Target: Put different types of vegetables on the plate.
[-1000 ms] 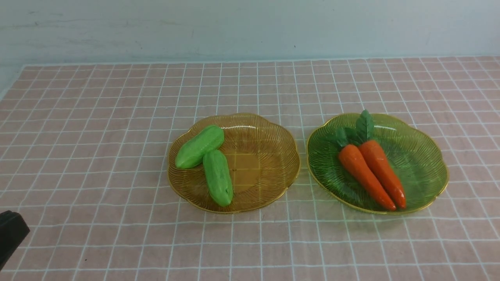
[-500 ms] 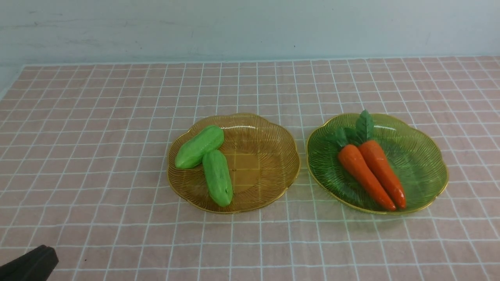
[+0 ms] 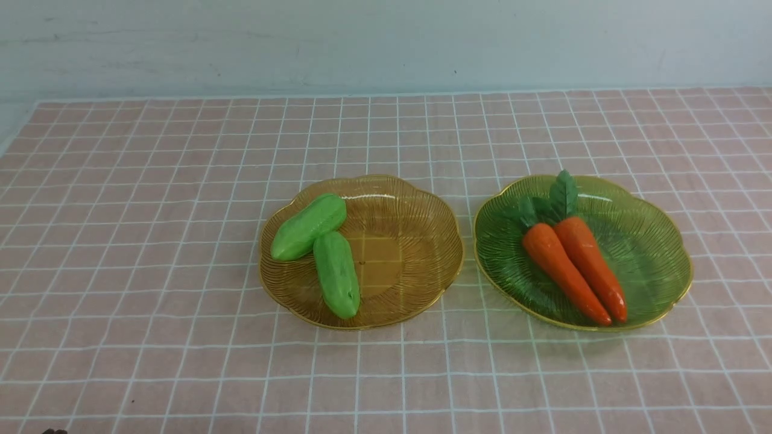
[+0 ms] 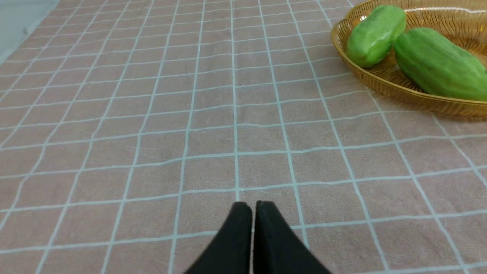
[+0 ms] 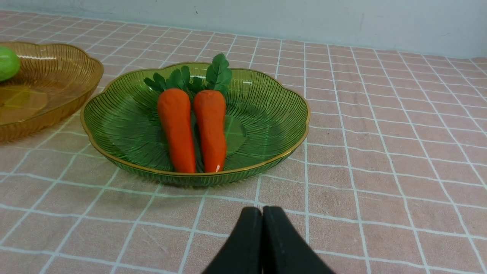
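Note:
Two glossy green cucumber-like toys (image 3: 309, 226) (image 3: 336, 275) lie in the amber plate (image 3: 416, 241) at the table's middle; they also show in the left wrist view (image 4: 374, 35) (image 4: 437, 64). Two orange carrots (image 3: 564, 272) (image 3: 590, 265) with green leaf tops lie side by side in the green plate (image 3: 657, 253), also seen in the right wrist view (image 5: 177, 127) (image 5: 211, 127). My left gripper (image 4: 253, 205) is shut and empty over bare cloth, short of the amber plate. My right gripper (image 5: 262, 210) is shut and empty, just short of the green plate (image 5: 266, 114).
A pink cloth with a white grid (image 3: 151, 181) covers the table. A pale wall (image 3: 386, 42) runs along the far edge. The cloth's left edge shows at the far left (image 3: 12, 138). The amber plate's rim also shows in the right wrist view (image 5: 57, 99).
The black left arm at the lower left of the front view has drawn back and down, and has almost left that view. The vegetables and plates have not moved.

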